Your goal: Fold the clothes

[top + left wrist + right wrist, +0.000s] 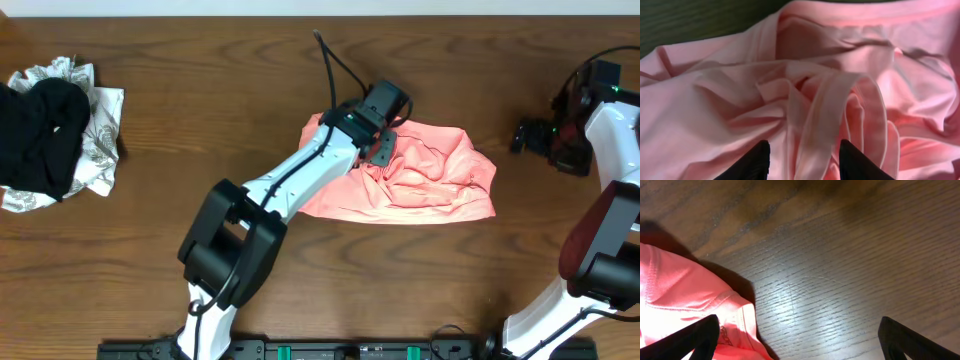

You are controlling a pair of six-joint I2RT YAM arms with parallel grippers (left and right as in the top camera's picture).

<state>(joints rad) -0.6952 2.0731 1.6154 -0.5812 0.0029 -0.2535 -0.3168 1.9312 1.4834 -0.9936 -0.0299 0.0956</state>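
**Left gripper over the pink T-shirt**

Our left gripper (802, 162) is open over a ridge of the salmon-pink T-shirt (420, 178), bunched at the middle of the wooden table (200, 120). Our right gripper (800, 339) hovers spread wide beside its edge.

overhead looks straight down; both wrist views close, sharing pink shirt (420, 175).
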